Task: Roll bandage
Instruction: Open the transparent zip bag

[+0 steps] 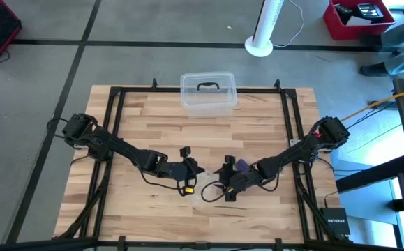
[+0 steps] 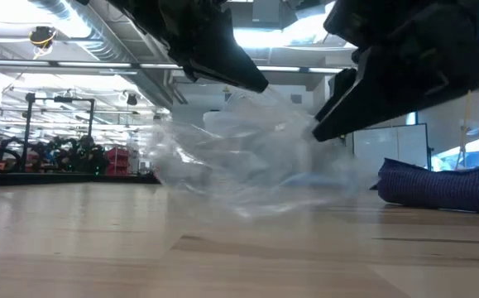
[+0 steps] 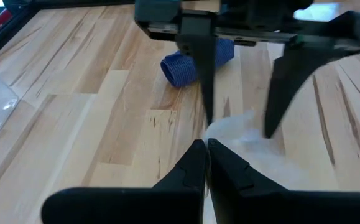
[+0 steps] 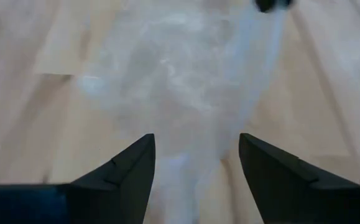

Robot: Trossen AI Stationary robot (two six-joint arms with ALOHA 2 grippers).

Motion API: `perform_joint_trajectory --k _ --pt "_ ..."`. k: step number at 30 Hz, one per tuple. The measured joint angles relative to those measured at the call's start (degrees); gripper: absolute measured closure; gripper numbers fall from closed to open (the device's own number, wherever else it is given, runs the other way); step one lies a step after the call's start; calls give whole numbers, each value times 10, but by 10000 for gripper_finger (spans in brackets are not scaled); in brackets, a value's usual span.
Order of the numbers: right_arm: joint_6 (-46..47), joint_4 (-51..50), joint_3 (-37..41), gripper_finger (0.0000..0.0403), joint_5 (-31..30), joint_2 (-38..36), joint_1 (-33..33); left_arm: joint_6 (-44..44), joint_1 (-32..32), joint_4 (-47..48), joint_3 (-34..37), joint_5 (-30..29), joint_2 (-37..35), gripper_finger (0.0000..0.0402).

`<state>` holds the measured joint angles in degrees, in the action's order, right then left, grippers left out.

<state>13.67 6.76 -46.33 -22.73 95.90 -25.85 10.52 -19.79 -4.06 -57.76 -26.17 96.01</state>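
Note:
A clear crinkly plastic bag (image 2: pixel 239 165) lies between my two grippers at the table's middle front, its lower part on the wood. My left gripper (image 3: pixel 206 146) is shut on it. My right gripper (image 4: pixel 195 140) is open, one finger on each side of the bag's opposite end; whether they touch it, I cannot tell. The bandage (image 3: pixel 195 62), a small blue-purple roll, lies on its side on the table just beyond the right gripper (image 1: pixel 224 183), with no gripper on it. It shows at the right in the low view (image 2: pixel 442 184). My left gripper pinches an edge of the clear plastic bag (image 3: pixel 220 134) between its two shut fingertips. The fingers slant down from the table's left side. The pinched part is raised (image 2: pixel 251 103), and the rest of the bag sags to the table, slack.
A clear plastic box with a black handle (image 1: pixel 208 92) stands at the middle of the table's far edge. A black frame (image 1: pixel 114 104) runs around the wooden top. Bare wood lies between the box and the grippers and along the near edge.

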Motion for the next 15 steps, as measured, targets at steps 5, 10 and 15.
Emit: perform_joint_trajectory --k 5,10,15 --pt "-1 -10 0 171 -18 0 0 -6 -2 0 0 0 0 401" --pt "-5 -41 -1 171 -33 -11 0 -12 -2 1 0 0 0 401" --pt "-4 -134 -21 171 -33 -56 0 -16 -2 1 0 0 0 401"
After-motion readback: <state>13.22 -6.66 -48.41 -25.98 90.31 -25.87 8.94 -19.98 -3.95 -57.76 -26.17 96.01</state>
